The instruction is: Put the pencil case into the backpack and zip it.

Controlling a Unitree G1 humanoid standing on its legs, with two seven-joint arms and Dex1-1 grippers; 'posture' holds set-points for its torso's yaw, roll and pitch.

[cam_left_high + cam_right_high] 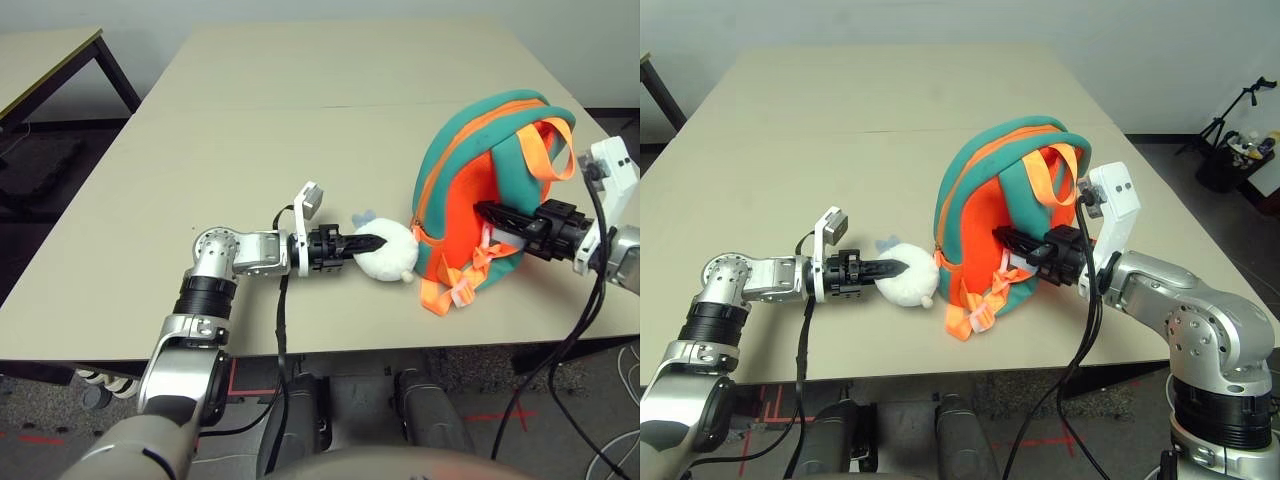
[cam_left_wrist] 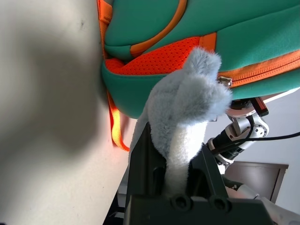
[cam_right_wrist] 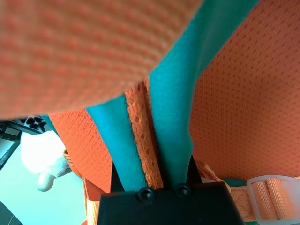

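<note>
Nearest us, our left hand [image 1: 372, 243] reaches in level from the left, its two black fingers [image 2: 145, 159] closed tight on the plush charm [image 1: 388, 252]. From the head, the charm shows as a rounded white body lying on the beige surface [image 1: 250, 130] just left of the backpack [image 1: 480, 190]; from the left wrist, grey-blue plush fills the narrow gap between the fingers and sticks out past them.

We see the backpack standing upright near the front edge of the surface, teal with orange zipper trim running over its dome, its orange mesh side turned toward us. Loose orange straps [image 1: 445, 290] hang down to the surface at its base.

On the right, our right hand [image 1: 490, 214] comes in level, fingers closed on a teal-and-orange edge of the backpack; the right wrist view shows that strip of teal fabric and orange mesh pinched between the two fingers.

We cannot make out the pencil case in any view.
</note>
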